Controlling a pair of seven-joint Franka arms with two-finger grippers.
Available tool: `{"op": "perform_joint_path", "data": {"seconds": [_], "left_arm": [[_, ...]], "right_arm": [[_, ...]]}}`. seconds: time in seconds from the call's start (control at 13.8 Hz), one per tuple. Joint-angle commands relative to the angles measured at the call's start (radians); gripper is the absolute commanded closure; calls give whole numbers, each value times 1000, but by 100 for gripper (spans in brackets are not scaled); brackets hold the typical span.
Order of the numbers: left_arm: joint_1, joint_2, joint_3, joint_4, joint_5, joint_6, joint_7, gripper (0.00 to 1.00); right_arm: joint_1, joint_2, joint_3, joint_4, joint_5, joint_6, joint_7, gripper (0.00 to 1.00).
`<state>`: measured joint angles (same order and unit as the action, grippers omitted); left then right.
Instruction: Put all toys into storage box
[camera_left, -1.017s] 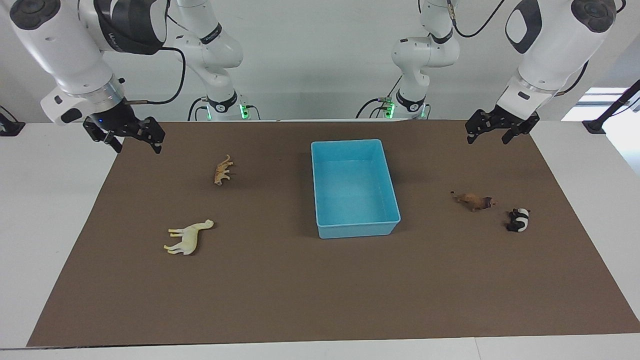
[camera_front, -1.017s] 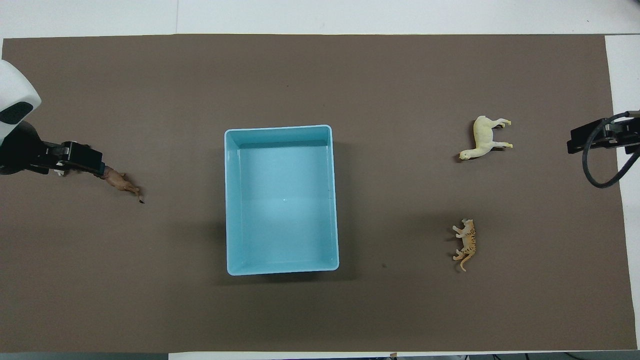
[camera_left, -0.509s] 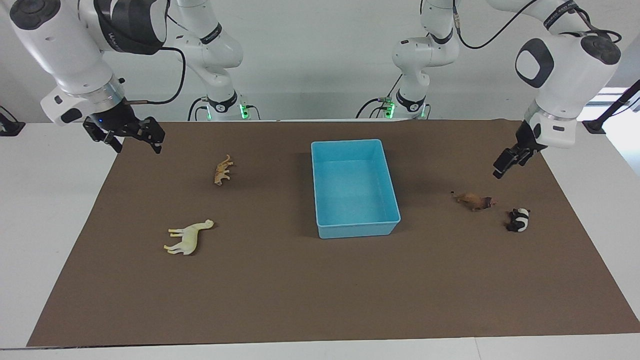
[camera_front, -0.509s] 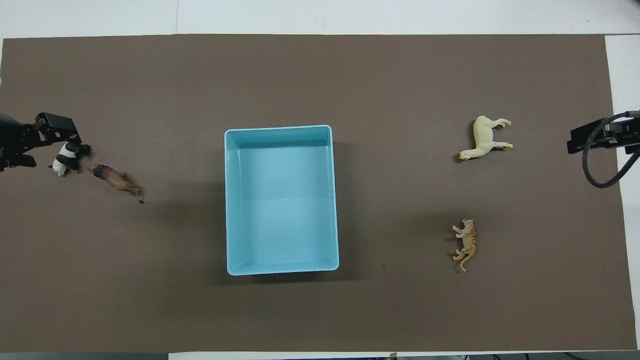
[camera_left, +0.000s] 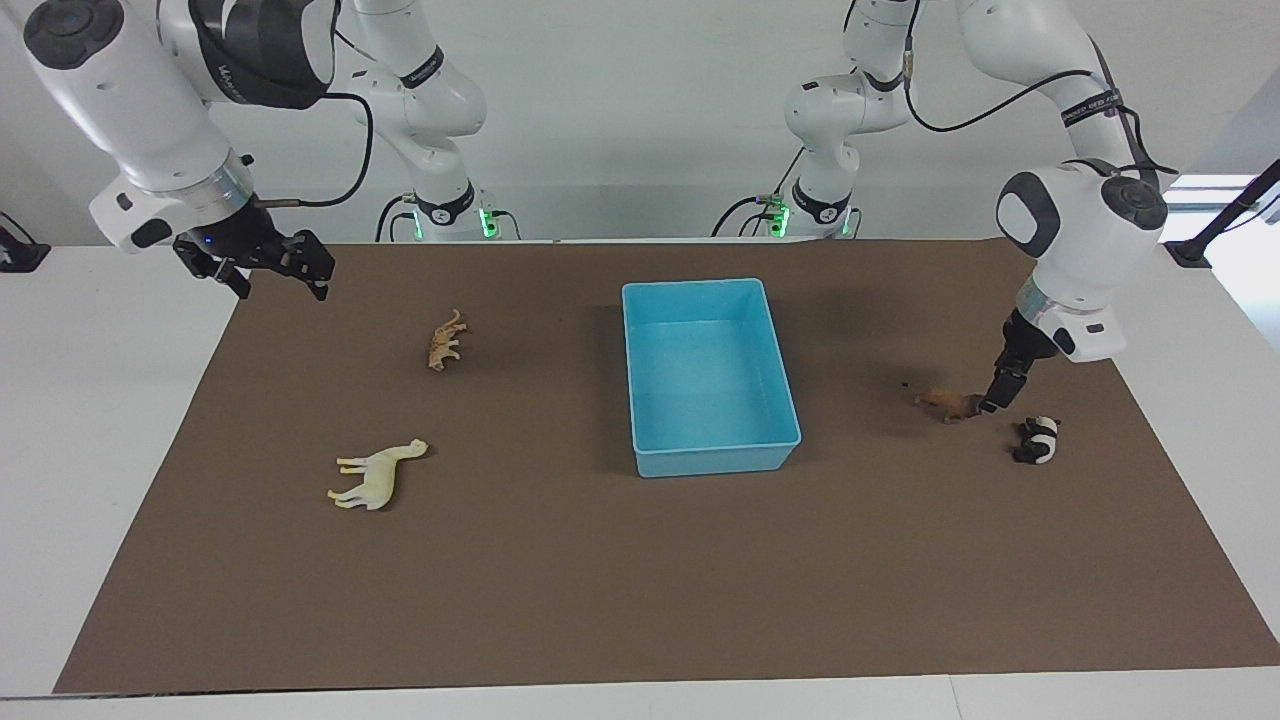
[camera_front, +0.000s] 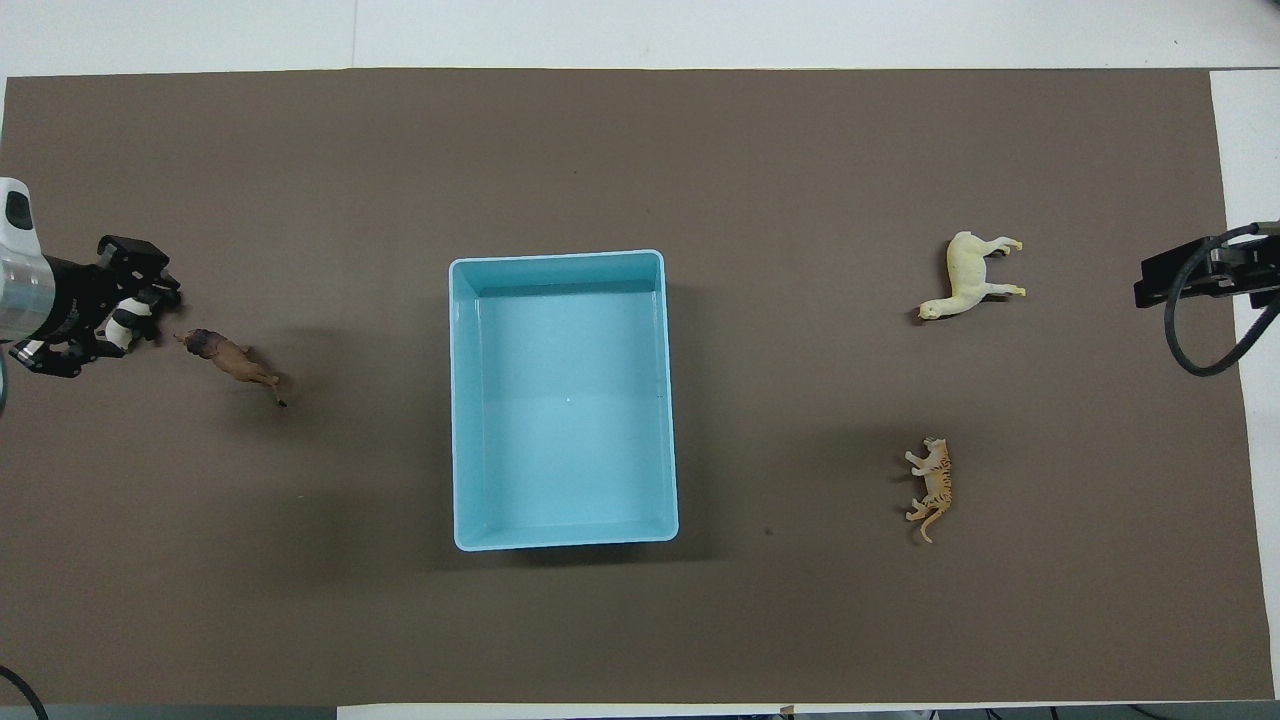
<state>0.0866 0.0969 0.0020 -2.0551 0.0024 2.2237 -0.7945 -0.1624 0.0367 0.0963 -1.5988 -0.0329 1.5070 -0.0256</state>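
The light-blue storage box (camera_left: 700, 285) (camera_front: 555, 257) stands empty mid-table. The cream horse (camera_left: 375, 478) (camera_front: 965, 285) and the orange tiger (camera_left: 445, 340) (camera_front: 932, 485) lie toward the right arm's end. The brown lion (camera_left: 950, 403) (camera_front: 232, 358) and the panda (camera_left: 1037, 440) (camera_front: 122, 327) lie toward the left arm's end. My left gripper (camera_left: 990, 403) (camera_front: 108, 318) is open and low, its tip by the lion's head, between lion and panda. It partly covers the panda in the overhead view. My right gripper (camera_left: 270, 268) (camera_front: 1190, 275) is open and empty in the air.
A brown mat (camera_left: 600, 580) covers most of the white table. The right gripper waits over the mat's edge at the right arm's end.
My left arm has come down from high above the lion and panda. The right arm has barely moved. No toy has moved.
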Motion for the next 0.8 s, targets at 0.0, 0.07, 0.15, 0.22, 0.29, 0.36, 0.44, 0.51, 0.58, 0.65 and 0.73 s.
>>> {"op": "perform_joint_path", "data": {"seconds": [0.0, 0.07, 0.15, 0.22, 0.29, 0.36, 0.44, 0.51, 0.58, 0.65, 0.73], "left_arm": [[-8, -39, 6, -129, 21, 106, -20, 0], [-5, -45, 7, -178, 22, 176, -9, 0], [-2, -46, 7, -200, 21, 207, 4, 0], [4, -46, 7, -214, 21, 220, 6, 0], [5, -45, 7, -223, 22, 226, 11, 0], [4, -43, 6, -234, 21, 246, 12, 0], [-4, -39, 7, -243, 21, 282, 8, 0], [-5, -37, 7, -249, 21, 298, 11, 0], [-5, -31, 7, -252, 21, 303, 11, 0], [-4, -28, 7, -254, 21, 312, 11, 0], [-2, -26, 7, -254, 21, 324, 11, 1]], "right_arm": [[-8, -21, 5, -20, -13, -5, -10, 0], [-11, -20, 5, -20, -12, -1, -10, 0], [-8, -20, 5, -20, -7, 2, -17, 0], [-8, -21, 5, -24, -7, 25, -26, 0], [-6, -23, 5, -35, -5, 54, -27, 0], [-8, -21, 5, -45, -4, 103, -25, 0], [-6, -18, 5, -70, -2, 169, -23, 0], [-11, -9, 5, -120, -2, 252, -25, 0], [-16, 14, 5, -151, 2, 316, -28, 0], [-16, 55, 5, -164, 2, 369, -28, 0], [-16, 102, 5, -167, 1, 421, -31, 0]]}}
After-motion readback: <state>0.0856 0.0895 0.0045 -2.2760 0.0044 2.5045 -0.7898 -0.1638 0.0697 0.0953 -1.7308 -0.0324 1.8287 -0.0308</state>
